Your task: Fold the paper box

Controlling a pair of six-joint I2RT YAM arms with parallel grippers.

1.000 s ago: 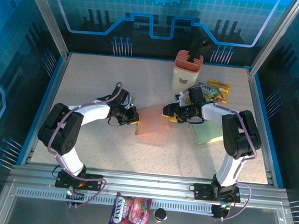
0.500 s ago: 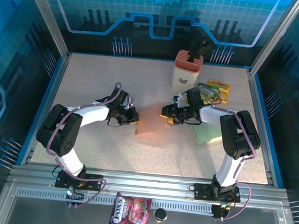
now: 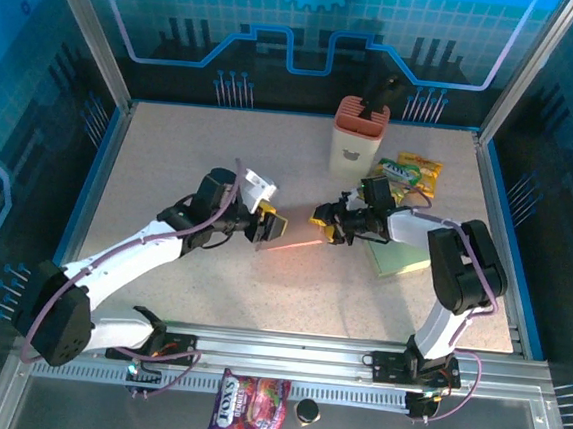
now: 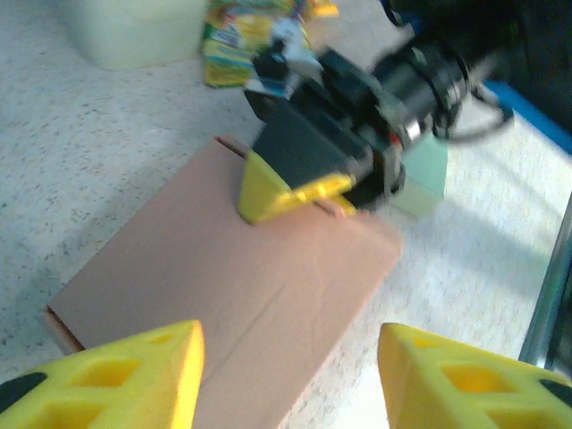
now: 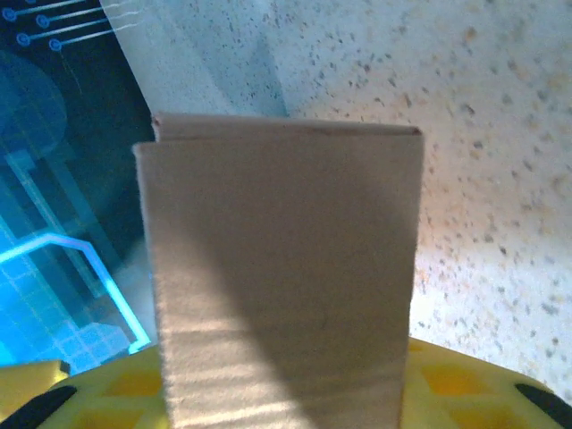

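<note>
The paper box (image 4: 241, 286) is a flattened brown cardboard sleeve; from above it shows as a broad, shaded face with a pink front edge at mid-table. My right gripper (image 3: 328, 226) is shut on its right end, one yellow finger (image 4: 295, 192) pressing on the top face. In the right wrist view the cardboard (image 5: 286, 268) rises out of the right gripper (image 5: 286, 393), between its yellow pads. My left gripper (image 3: 270, 226) hovers at the box's left end, open. Its yellow fingertips (image 4: 134, 375) stand wide apart, and the left gripper (image 4: 290, 375) has nothing clamped in it.
A white and salmon canister (image 3: 357, 140) stands at the back. Yellow snack packets (image 3: 411, 173) and a pale green pad (image 3: 398, 254) lie right of the box, close under the right arm. A pink snack bag (image 3: 250, 407) and a black cap (image 3: 306, 410) rest on the front rail.
My left gripper has opened, let go of the box and swung its arm to a new pose. The right jaws have narrowed on the box, whose broad face, now shaded, still shows from above.
</note>
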